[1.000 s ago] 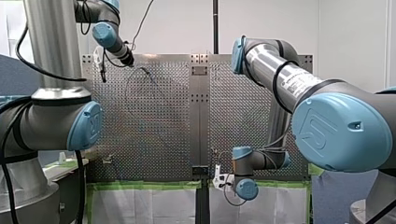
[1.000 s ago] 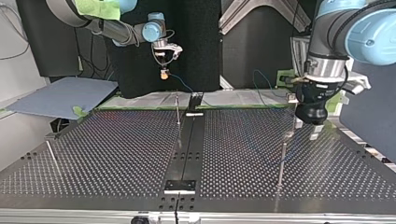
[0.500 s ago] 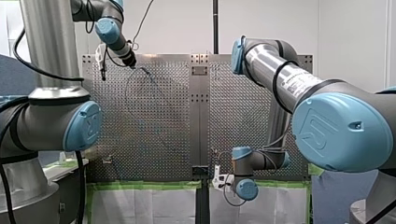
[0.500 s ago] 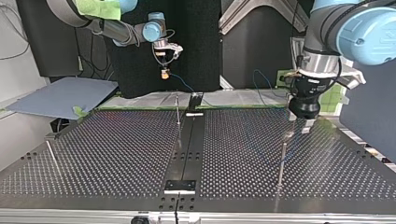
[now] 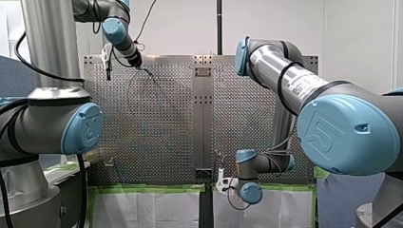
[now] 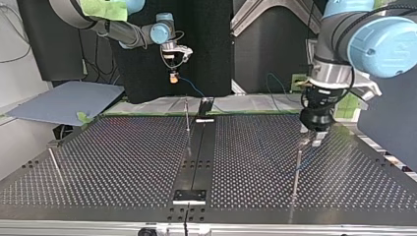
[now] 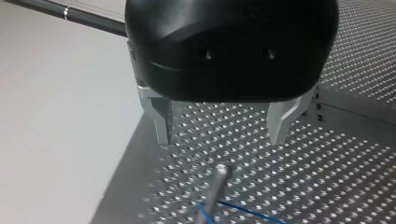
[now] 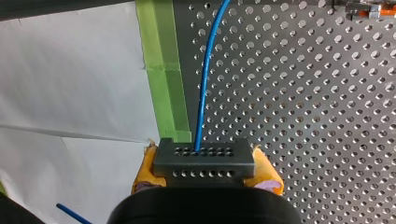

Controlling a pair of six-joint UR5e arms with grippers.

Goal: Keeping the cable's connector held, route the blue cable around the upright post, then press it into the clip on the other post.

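**A:** What does the front view show?
**B:** My left gripper hangs over the far left corner of the perforated table. My right gripper sits low at the near edge.
**A:** And the top view?
**B:** My right gripper holds the connector raised beyond the far edge, with the blue cable trailing from it. My left gripper hovers just above an upright post.
**A:** The left wrist view?
**B:** Its metal fingers are spread and empty. The post's tip lies just ahead of them, and the cable crosses beside the shaft.
**A:** The right wrist view?
**B:** Yellow pads are clenched on the grey connector.
**A:** Any advice?
**B:** Probably regrasp the cable beyond the post and keep it taut, holding the connector steady.
**A:** What has changed?
**B:** Over the last second my left gripper drifted toward the top view's left; my right arm kept still
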